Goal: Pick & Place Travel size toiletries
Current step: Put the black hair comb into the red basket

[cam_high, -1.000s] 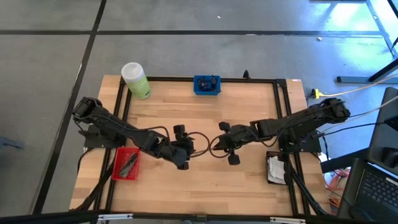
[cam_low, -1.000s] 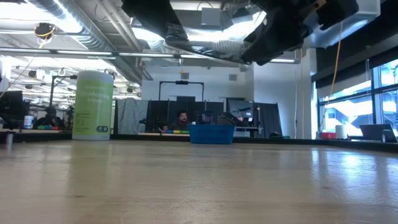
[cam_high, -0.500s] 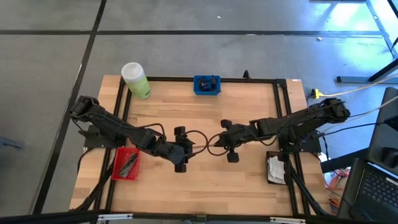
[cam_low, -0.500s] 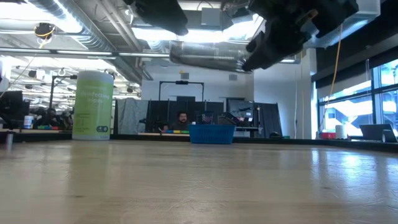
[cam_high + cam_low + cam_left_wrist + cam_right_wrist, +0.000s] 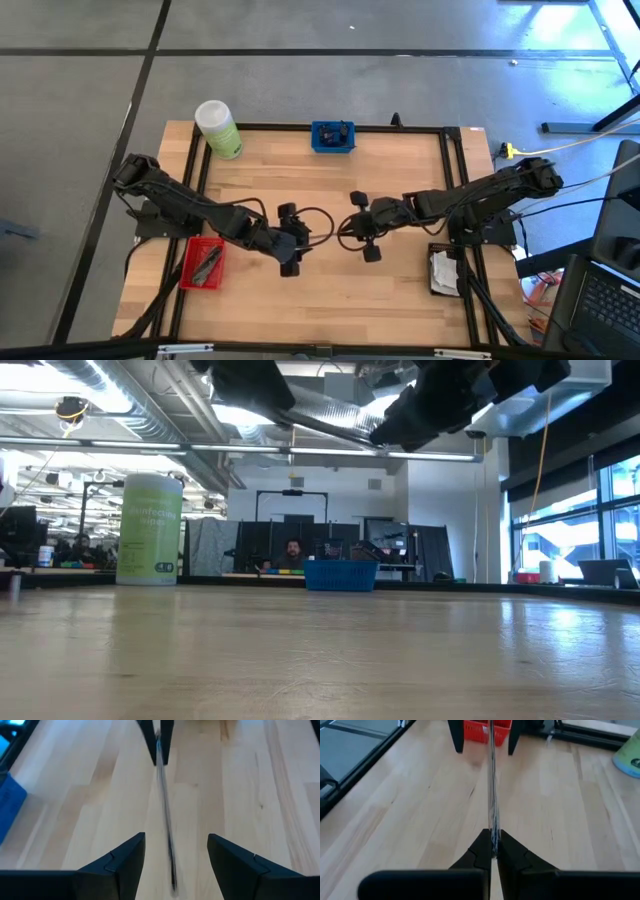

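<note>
Between the parted fingers of the left gripper (image 5: 175, 851), a clear packet (image 5: 491, 775) was presented edge-on, clamped by the right gripper (image 5: 492, 851); premature release risked dropping it.

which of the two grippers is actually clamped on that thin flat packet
The right gripper: its fingers are pinched shut on the edge-on thin packet. The left gripper stands open, its fingers either side of the packet's far end without closing.

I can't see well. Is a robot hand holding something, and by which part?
Yes. The right gripper pinches a thin flat packet by one end. Its other end reaches between the open left gripper, not yet gripped.
</note>
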`<state>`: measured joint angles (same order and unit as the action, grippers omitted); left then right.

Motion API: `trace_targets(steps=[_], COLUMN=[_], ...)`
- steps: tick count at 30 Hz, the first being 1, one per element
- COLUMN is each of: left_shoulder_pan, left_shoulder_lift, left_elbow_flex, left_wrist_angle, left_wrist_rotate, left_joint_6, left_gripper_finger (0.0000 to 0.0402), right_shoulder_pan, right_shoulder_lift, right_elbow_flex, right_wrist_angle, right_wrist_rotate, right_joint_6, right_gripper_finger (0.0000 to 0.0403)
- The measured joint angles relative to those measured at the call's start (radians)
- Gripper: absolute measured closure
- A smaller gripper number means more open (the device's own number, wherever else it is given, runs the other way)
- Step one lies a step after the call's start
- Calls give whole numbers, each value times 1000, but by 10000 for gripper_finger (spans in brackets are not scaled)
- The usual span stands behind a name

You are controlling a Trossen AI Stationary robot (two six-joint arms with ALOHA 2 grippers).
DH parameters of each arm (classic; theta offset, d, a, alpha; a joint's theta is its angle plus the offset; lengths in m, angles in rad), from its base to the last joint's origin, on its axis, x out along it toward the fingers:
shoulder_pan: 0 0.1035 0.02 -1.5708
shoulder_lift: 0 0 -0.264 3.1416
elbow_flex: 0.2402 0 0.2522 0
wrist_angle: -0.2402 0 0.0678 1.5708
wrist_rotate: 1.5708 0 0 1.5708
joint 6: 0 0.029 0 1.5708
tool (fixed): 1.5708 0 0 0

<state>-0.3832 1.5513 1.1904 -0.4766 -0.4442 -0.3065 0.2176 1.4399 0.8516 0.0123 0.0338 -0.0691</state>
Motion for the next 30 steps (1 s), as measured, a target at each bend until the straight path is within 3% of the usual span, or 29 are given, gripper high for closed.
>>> trace_targets(steps=[8, 24, 30], left_shoulder_pan=[0, 10, 31], left_shoulder_lift=[0, 0, 0], left_elbow_flex=[0, 0, 0], left_wrist_angle=[-16, -15, -18], left_wrist_rotate=[-9, -15, 6], left_joint_6=[-31, -37, -62], left_gripper_finger=[215, 387, 389], right_shoulder_pan=[3, 3, 2], right_shoulder_lift=[0, 0, 0], right_elbow_flex=[0, 0, -1], right_wrist_angle=[10, 0, -2], right_wrist_rotate=[-8, -13, -16], right_joint_6=[-11, -10, -9], right_gripper_finger=[391, 391, 391])
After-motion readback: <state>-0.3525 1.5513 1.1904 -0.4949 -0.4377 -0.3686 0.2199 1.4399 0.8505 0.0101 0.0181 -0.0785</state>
